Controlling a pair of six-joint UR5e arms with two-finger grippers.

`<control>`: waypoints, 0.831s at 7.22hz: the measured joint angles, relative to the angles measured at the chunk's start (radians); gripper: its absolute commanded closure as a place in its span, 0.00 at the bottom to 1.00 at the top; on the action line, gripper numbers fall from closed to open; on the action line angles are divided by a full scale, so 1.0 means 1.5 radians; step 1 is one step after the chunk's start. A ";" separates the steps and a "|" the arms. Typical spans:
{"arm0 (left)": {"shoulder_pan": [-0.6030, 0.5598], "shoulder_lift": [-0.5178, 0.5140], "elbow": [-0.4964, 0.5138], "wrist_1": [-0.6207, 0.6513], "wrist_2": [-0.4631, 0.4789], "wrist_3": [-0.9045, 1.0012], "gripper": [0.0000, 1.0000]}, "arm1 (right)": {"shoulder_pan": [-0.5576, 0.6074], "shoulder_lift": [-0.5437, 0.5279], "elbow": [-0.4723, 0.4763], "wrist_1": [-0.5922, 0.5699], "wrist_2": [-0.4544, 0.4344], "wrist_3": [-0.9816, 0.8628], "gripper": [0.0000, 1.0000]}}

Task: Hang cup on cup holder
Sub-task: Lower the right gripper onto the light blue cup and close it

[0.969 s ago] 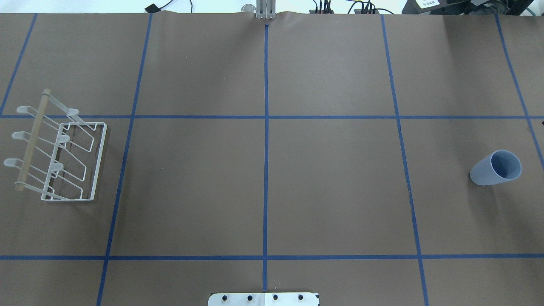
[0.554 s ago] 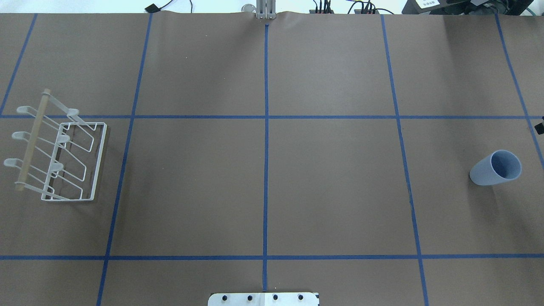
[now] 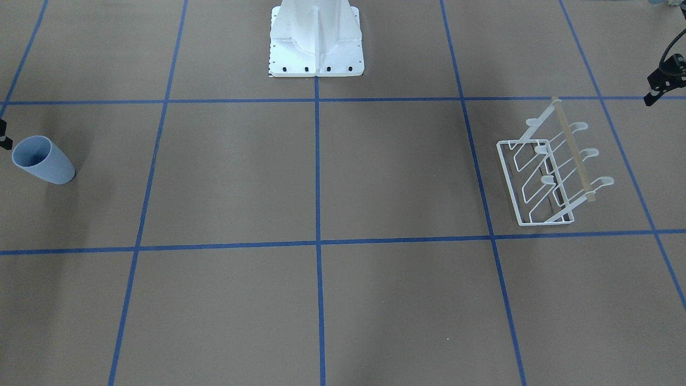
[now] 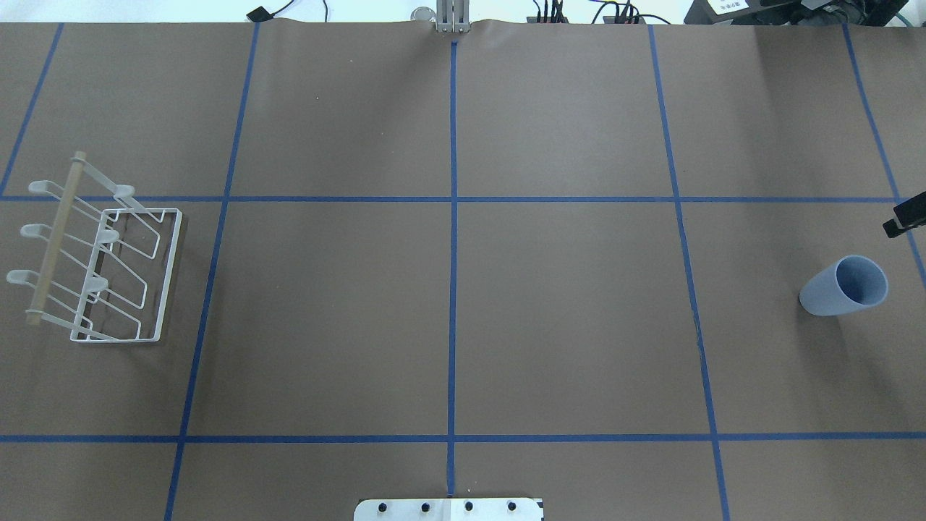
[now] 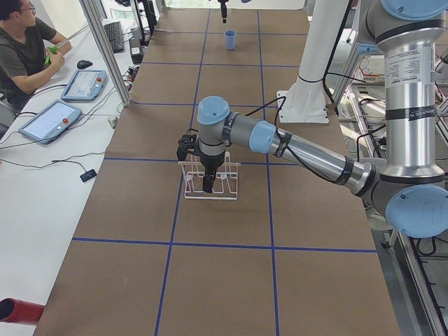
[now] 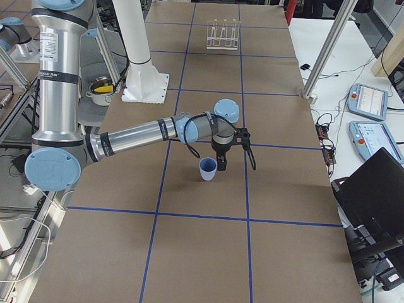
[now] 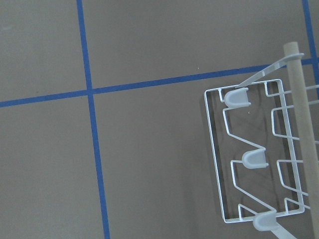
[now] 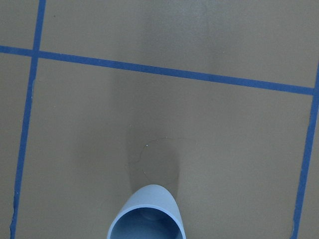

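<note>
The light blue cup (image 4: pixel 843 286) stands upright on the brown table at the far right; it also shows in the front view (image 3: pixel 43 160) and the right wrist view (image 8: pixel 147 216). The white wire cup holder (image 4: pixel 94 250) with its wooden bar stands at the far left, with nothing on its prongs (image 7: pixel 247 158). My right gripper (image 4: pixel 906 217) shows only as a black tip at the view's edge, just beyond the cup (image 6: pixel 208 168). My left gripper (image 5: pixel 208 180) hangs over the cup holder (image 5: pixel 210 185). I cannot tell whether either gripper is open or shut.
The white robot pedestal (image 3: pixel 316 40) stands at the middle of the near edge. Blue tape lines divide the table. A metal post (image 4: pixel 452 18) stands at the far edge. An operator (image 5: pixel 21 49) sits beside tablets along the table's far side.
My right gripper's black tip has come into the overhead view at the right edge and moved inward beside the cup. The cup and the cup holder have not moved.
</note>
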 measured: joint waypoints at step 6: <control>0.000 0.001 -0.007 -0.001 0.000 -0.018 0.02 | -0.062 -0.022 -0.034 0.031 -0.020 0.009 0.00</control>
